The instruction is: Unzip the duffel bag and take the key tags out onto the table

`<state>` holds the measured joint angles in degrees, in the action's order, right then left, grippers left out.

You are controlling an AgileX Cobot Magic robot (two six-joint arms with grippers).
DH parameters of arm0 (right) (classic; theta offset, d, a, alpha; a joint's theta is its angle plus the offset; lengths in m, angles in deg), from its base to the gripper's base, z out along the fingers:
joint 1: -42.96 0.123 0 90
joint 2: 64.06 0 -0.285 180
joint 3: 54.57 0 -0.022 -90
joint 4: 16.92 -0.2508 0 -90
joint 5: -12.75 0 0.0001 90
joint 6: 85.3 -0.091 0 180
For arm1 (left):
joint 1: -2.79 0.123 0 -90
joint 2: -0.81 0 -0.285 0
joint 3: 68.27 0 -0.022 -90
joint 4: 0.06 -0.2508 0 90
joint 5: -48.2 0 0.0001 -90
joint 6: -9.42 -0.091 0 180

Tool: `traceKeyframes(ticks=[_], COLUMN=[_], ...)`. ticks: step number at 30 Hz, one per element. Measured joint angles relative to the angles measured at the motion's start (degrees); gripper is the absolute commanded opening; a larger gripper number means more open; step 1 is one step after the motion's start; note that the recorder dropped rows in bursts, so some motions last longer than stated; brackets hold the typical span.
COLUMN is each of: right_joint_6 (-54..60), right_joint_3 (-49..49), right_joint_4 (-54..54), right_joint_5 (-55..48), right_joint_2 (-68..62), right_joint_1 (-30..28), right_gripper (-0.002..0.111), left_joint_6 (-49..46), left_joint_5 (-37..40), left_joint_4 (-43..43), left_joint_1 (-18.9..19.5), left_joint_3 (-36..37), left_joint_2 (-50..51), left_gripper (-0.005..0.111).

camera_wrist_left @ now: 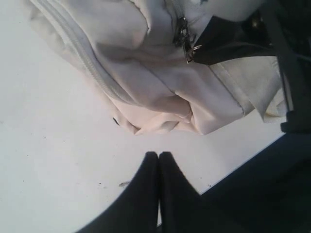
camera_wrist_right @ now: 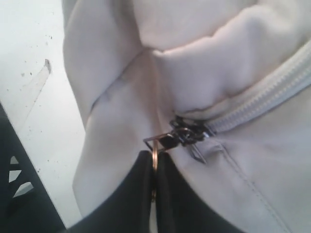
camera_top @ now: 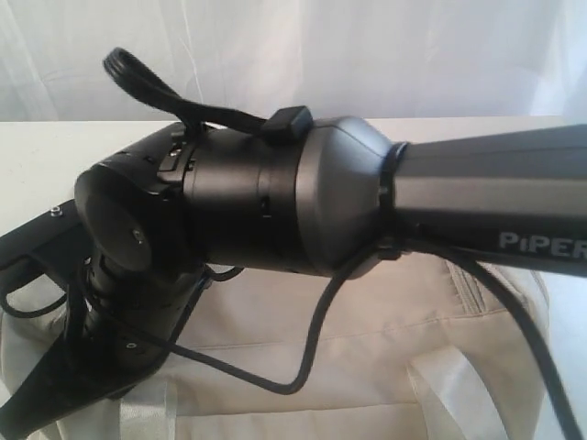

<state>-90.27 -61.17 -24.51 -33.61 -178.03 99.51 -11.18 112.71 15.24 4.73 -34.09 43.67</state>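
The right gripper [camera_wrist_right: 154, 154] has its jaws pressed together on the metal ring pull [camera_wrist_right: 154, 161] of the duffel bag [camera_wrist_right: 218, 48], the ring standing edge-on in the thin seam between the two dark fingers. Just beyond the fingertips sits the zipper slider [camera_wrist_right: 183, 132], and from it the grey zipper [camera_wrist_right: 272, 92] runs away from the jaws with its teeth closed along the part that shows. Cream fabric bulges on both sides of the fingers, right up against them. The left gripper [camera_wrist_left: 158, 155] has its jaws together with nothing between them, above the bare white table [camera_wrist_left: 48, 145]; the bag's folded end lies ahead of its tips, near but apart from them. In the exterior view the right arm [camera_top: 367, 192] fills most of the picture, with the bag's cream cloth below it, so neither pair of jaws can be made out there
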Motion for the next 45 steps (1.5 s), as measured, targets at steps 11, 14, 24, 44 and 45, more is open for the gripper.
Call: traceKeyframes(ticks=[11, 14, 24, 44, 45], right_joint_6=[0.0, 0.0, 2.03, 15.58, 16.61], right_joint_3=[-2.43, -3.96, -8.03, -17.11, -17.62], right_joint_4=[5.32, 7.59, 10.14, 4.69, 3.67], right_joint_5=[-2.74, -2.86, -2.83, -0.86, -1.08], right_joint_2=[2.62, 2.62, 2.27, -3.74, -4.22], right_joint_1=[0.0, 0.0, -3.37, -11.6, -12.08], right_gripper=[0.0, 0.0, 0.0, 0.0, 0.0], left_joint_6=[0.0, 0.0, 0.0, -4.31, -4.68], left_joint_5=[-0.53, -0.63, -0.88, -30.17, -30.71], left_joint_4=[2.25, 3.62, 5.3, 21.57, 22.18], left_joint_1=[0.0, 0.0, 0.0, 0.0, 0.0], left_joint_3=[0.0, 0.0, 0.0, 13.57, 13.57], left_joint_2=[0.0, 0.0, 0.0, 0.14, 0.42], left_gripper=[0.0, 0.0, 0.0, 0.06, 0.068])
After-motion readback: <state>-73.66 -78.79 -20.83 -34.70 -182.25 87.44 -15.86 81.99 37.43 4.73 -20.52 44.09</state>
